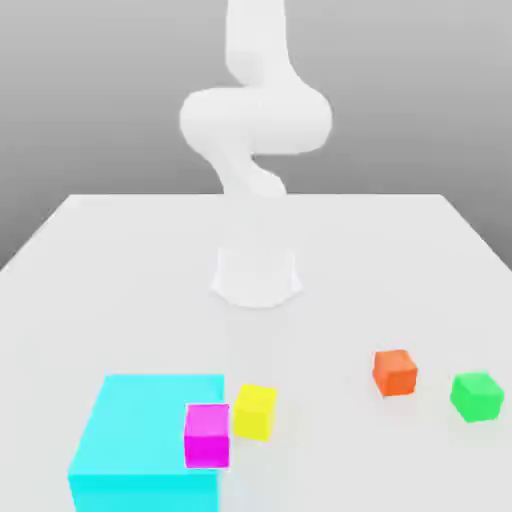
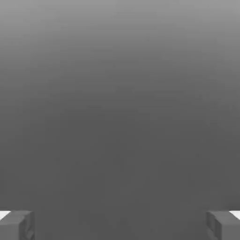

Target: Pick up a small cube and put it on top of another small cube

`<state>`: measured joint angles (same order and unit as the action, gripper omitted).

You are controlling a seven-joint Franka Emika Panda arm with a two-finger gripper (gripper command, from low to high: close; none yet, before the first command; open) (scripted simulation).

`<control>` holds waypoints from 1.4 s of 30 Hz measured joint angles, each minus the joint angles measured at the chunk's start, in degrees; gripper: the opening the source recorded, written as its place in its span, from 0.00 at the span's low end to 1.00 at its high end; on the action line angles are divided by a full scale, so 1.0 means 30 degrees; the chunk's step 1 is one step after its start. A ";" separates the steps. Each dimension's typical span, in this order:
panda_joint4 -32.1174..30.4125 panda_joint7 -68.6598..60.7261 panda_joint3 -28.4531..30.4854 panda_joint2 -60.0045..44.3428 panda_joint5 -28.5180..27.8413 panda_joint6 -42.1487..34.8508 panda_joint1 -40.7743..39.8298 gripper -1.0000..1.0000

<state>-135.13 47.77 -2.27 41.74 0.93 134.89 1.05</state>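
"What does the exterior view show?"

"A white robot arm (image 1: 256, 120) rises from a pale table (image 1: 330, 260), its base at the middle of the frame and its upper part running out of the frame at top center. Behind it stands a plain gray backdrop (image 1: 420, 100)."

"And the small cubes?"

"Four, in bright colors, all in the lower part of the frame. An orange cube (image 1: 395, 373) rests on the table toward the exterior view's right, with a green cube (image 1: 477, 397) near it, farther to that side and slightly lower in the frame. A yellow cube (image 1: 255, 412) sits at bottom center, just beside a wide cyan block (image 1: 150, 425) that fills much of the lower left."

"The magenta one?"

"The magenta cube (image 1: 207, 436) appears to sit on top of the block, at its front corner toward the exterior view's right, reaching slightly past the side edge. It is by far the closest neighbor of the yellow cube, while the orange and green pair stands well apart from both."

"Which cube is to be picked up, and which is to go underneath?"

"That I cannot tell; all four are small."

"Now the hand view. How does the claw look?"

"The claw (image 2: 120, 226) stands wide apart, its two gray tips facing each other across bare space. Beyond them spreads a smooth gray expanse (image 2: 120, 117), darker in one part and paler in another."
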 joint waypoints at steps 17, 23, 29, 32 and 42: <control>-0.8944 0.6797 -0.6723 -1.2040 0.0612 0.8870 0.3422 0.50; -0.9503 1.1479 -0.4300 -1.6506 -0.4500 1.2100 0.5879 0.50; -0.8987 1.2963 -0.0444 -1.9042 -0.6419 1.4165 0.9296 0.00; -0.8986 1.2994 -0.0446 -1.9043 -0.6450 1.4195 0.9292 0.00; -0.9906 0.8456 -0.3911 -1.4220 -0.0740 1.0313 0.7097 0.00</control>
<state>-164.85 73.14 -14.01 -0.92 -1.29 165.83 22.34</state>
